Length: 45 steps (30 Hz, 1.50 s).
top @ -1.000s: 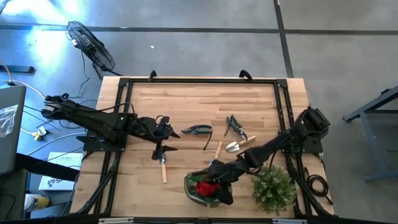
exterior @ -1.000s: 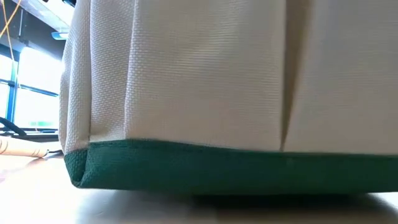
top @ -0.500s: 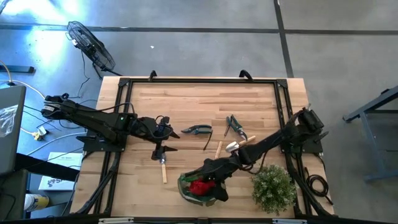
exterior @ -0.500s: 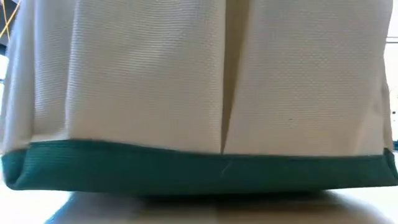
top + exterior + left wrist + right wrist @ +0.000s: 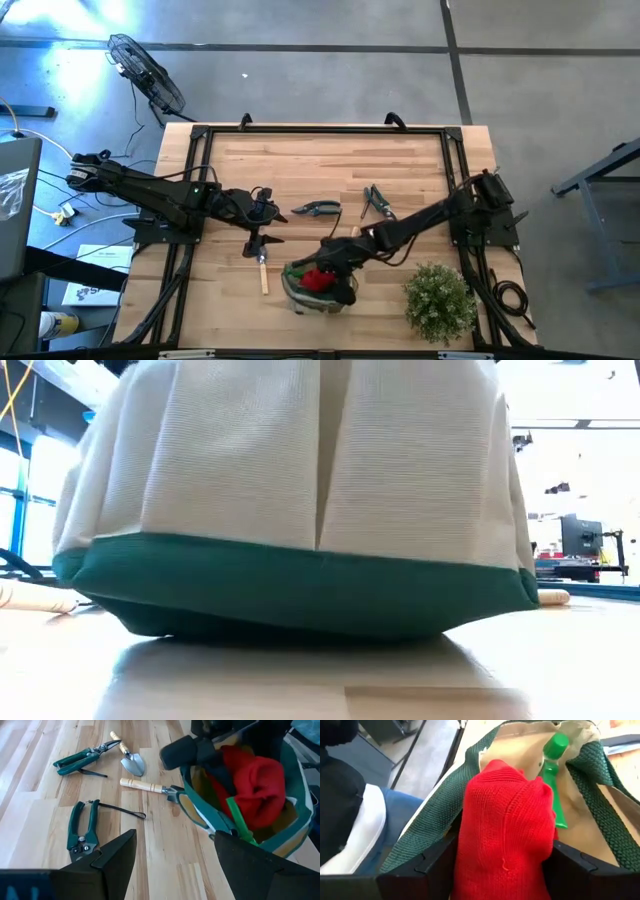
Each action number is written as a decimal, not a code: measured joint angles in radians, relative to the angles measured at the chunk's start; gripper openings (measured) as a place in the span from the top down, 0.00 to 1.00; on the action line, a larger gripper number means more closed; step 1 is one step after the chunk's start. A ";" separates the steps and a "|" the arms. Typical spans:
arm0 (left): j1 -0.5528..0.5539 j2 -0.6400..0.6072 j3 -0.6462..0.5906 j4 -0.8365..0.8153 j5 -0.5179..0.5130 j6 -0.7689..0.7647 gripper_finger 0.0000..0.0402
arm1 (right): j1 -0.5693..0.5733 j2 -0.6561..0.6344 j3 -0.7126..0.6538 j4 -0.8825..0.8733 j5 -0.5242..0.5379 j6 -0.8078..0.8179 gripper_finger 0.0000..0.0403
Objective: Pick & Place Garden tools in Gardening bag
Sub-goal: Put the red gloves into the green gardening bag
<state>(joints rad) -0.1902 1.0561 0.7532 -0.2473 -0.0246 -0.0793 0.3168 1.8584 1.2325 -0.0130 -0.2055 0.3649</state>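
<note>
No legible text, label, brand, number or sign anywhere. Checked the round tan-and-green fabric bag (image 5: 300,500), the red knitted glove (image 5: 505,830), the green-handled pruning shears (image 5: 82,827), the pale wooden table top (image 5: 300,165): all unmarked. White sheet with dark print on the floor beside the table (image 5: 95,270), too small to read.

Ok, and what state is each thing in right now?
gardening bag: mouth open, not yet full.
red glove: inside the bag, between the right gripper's fingers.
green-handled tool: inside the bag.
right gripper: part open around the red glove.
left gripper: open, empty.
pruning shears: lying on the table, outside the bag.
trowel: lying on the table.
</note>
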 joint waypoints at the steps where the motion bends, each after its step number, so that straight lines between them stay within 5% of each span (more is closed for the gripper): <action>1: 0.000 0.000 0.000 -0.004 0.000 0.001 0.35 | 0.000 0.000 0.006 -0.014 -0.004 -0.001 0.40; 21: 0.000 0.000 0.000 -0.018 -0.007 -0.004 0.35 | 0.050 0.000 0.118 -0.116 0.020 0.002 0.40; 38: 0.000 0.000 0.000 -0.018 0.008 -0.004 0.35 | -0.006 0.000 0.119 -0.239 0.282 -0.180 0.40; 45: 0.000 0.000 0.000 -0.018 0.007 0.001 0.35 | -0.011 -0.001 0.119 -0.256 0.308 -0.206 0.40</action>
<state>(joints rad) -0.1898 1.0561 0.7532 -0.2653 -0.0172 -0.0788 0.3062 1.8576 1.3514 -0.2691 0.1028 0.1585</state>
